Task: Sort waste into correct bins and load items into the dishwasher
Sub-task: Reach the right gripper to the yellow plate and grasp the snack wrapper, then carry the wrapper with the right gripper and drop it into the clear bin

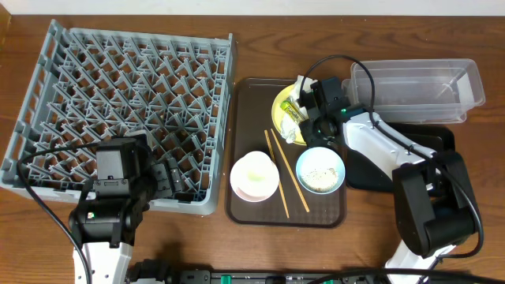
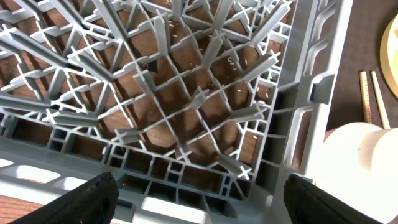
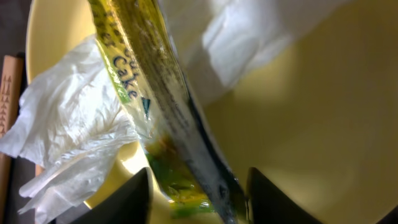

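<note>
Right wrist view: your R hand (image 3: 199,198) straddles the snack wrapper (image 3: 158,93) edge-on, lower centre, over the yellow plate (image 3: 311,143), so thin film sits btwn pads (image 3: 130,202); can't tell if pinched yet. L hand (image 2: 202,186) spread, parked over dish rack (image 2: 205,99).

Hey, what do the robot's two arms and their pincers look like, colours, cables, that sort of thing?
The left arm and right arm both pair bulky black joint housings with smooth white link shells. Thin black cables loop from them. A small green light marks the right one. The left pincer and right pincer have matt black fingers.
</note>
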`<action>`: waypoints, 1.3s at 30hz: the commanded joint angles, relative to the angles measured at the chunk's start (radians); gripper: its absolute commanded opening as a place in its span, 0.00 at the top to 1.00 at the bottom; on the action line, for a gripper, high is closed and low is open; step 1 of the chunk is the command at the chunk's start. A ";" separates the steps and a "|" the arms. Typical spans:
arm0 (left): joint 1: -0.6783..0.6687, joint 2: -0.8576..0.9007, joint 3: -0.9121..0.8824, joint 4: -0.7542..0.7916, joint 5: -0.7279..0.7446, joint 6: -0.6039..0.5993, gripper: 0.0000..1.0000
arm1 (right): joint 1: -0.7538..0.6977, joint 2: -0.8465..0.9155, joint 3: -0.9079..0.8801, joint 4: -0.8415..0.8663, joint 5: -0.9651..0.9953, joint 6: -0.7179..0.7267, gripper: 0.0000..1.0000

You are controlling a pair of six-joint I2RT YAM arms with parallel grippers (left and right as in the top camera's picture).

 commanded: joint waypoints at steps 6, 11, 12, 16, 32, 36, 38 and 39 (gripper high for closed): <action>0.003 0.000 0.023 -0.001 0.012 -0.009 0.12 | 0.004 -0.003 0.010 -0.003 0.009 0.057 0.99; 0.003 0.000 0.023 -0.001 0.012 -0.009 0.12 | -0.031 -0.109 0.012 0.016 0.014 0.129 0.99; 0.003 0.000 0.023 -0.001 0.012 -0.009 0.12 | -0.053 -0.156 0.012 0.026 0.026 0.162 0.99; 0.003 0.000 0.023 0.000 0.012 -0.009 0.12 | -0.138 -0.262 0.012 0.036 0.127 0.328 0.99; 0.003 0.000 0.023 0.000 0.012 -0.009 0.12 | -0.327 -0.283 0.012 0.249 0.010 0.592 0.48; 0.003 0.000 0.023 0.000 0.012 -0.009 0.12 | -0.257 -0.282 0.012 0.249 -0.083 0.484 0.48; 0.003 0.000 0.023 0.000 0.012 -0.009 0.12 | -0.207 -0.278 0.012 0.224 -0.068 0.414 0.46; 0.003 0.000 0.023 0.000 0.012 -0.009 0.12 | -0.177 -0.272 0.012 0.209 -0.042 0.394 0.45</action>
